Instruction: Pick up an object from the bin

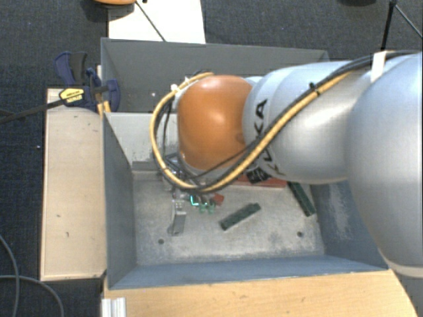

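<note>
My gripper (176,222) hangs below the orange wrist cover and reaches down to the bin floor in the left half. Just to its right lies a small green thing (205,205), partly hidden under the wrist. Further right, a dark green flat bar (239,216) lies slantwise on the floor, apart from the gripper. Nothing shows in the gripper's grasp.
A second dark green bar (301,199) lies at the right, half under the arm. A red flat thing (266,179) peeks out beneath the arm towards the back. The arm covers the back and right of the bin; bare floor shows along the front.
</note>
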Controlling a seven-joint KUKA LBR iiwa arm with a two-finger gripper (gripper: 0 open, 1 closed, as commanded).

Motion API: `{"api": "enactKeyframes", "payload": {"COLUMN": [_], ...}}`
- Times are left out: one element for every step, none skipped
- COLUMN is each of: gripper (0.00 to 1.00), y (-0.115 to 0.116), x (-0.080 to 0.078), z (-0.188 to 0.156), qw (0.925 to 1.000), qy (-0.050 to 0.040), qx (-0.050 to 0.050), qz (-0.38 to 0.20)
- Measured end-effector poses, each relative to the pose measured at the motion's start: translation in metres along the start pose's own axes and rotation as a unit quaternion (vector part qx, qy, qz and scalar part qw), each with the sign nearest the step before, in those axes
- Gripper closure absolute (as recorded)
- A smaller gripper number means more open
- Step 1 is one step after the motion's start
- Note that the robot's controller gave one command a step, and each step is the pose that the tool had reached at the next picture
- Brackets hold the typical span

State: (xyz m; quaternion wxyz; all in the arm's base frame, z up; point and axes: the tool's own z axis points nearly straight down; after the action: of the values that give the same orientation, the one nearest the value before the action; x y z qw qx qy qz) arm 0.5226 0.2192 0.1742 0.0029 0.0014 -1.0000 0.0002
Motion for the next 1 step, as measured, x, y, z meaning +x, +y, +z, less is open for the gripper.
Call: {"api": "enactKeyframes", "payload": {"gripper": [0.0], "y": [-0.001], "x": [-0.0022], "z": [-0.0041], "qw": [1.0], "qy": [-0.0037], "qx": [-0.001], "qz": [0.002]}}
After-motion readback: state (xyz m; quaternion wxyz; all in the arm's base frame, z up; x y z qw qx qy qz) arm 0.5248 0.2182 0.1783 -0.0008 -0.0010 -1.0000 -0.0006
